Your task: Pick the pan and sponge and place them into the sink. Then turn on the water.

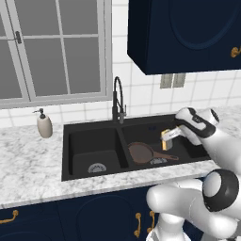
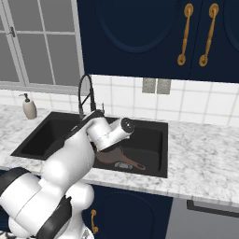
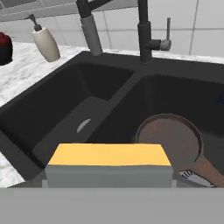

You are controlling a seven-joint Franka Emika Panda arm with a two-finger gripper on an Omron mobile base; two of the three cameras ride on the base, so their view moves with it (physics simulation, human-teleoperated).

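No writing shows anywhere. My gripper [image 1: 168, 137] clamps the yellow-and-grey sponge [image 3: 108, 165] above the black sink [image 1: 94, 126]; the brown pan [image 1: 141, 152] lies in its right basin.

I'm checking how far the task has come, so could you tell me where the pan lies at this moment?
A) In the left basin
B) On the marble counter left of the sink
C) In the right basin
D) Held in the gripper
C: the pan lies on the floor of the right basin of the sink, while the gripper holds the sponge above it.
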